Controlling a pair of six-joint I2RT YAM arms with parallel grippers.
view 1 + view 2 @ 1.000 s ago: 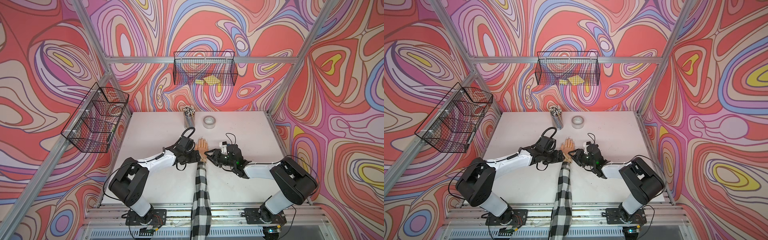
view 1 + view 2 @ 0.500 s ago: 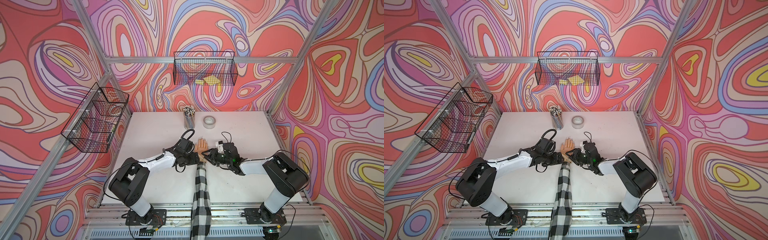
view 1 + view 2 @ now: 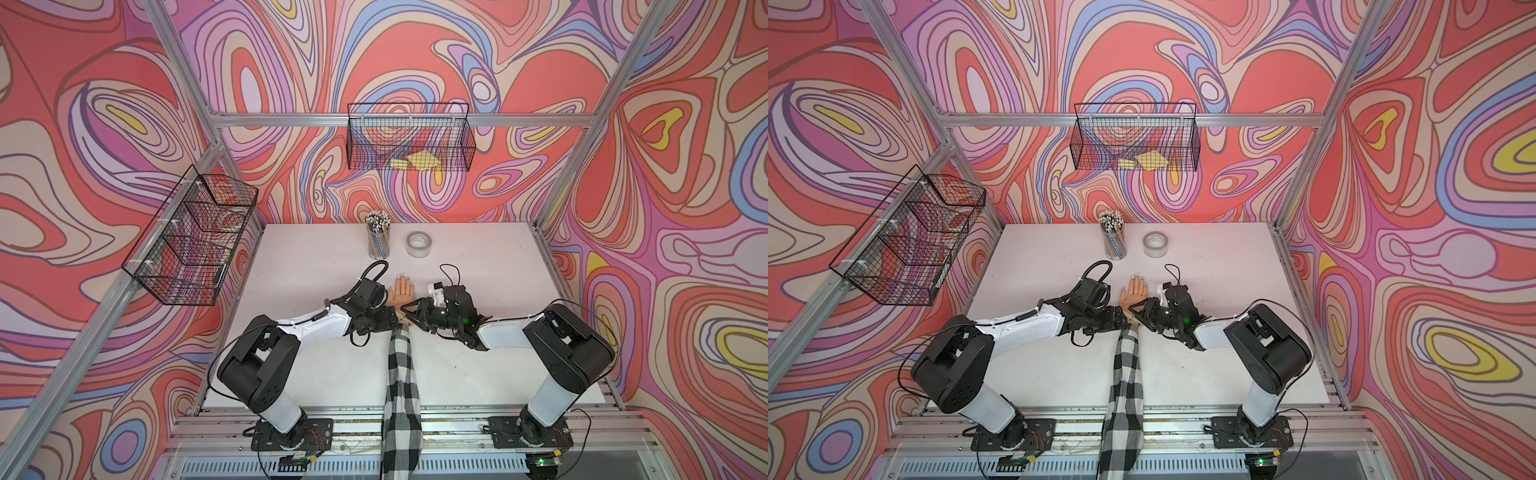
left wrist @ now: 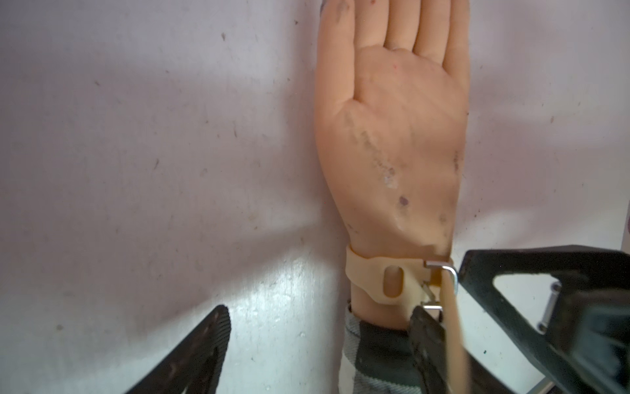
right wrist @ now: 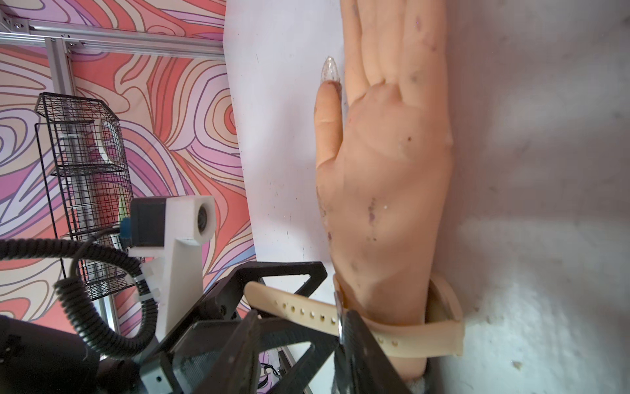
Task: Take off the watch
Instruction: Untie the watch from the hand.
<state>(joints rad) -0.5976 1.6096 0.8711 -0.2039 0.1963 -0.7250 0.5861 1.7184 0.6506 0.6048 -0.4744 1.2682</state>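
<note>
Right fingers [image 5: 363, 358] have moved in, half-spread astride the watch [image 5: 409, 337] strap tail, lower centre; left fingers [image 4: 197, 348] released wide; buckle [image 4: 441, 273] seemingly still fastened.

We see the tan watch [image 5: 419, 337] around the wrist of the fake hand [image 5: 385, 191], low in the frame, strap end sticking out.

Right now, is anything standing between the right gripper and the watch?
Nothing visible. The right gripper is at the watch: its fingertips flank the loose strap end. The left gripper sits on the opposite side of the mannequin hand, not between them.
</note>
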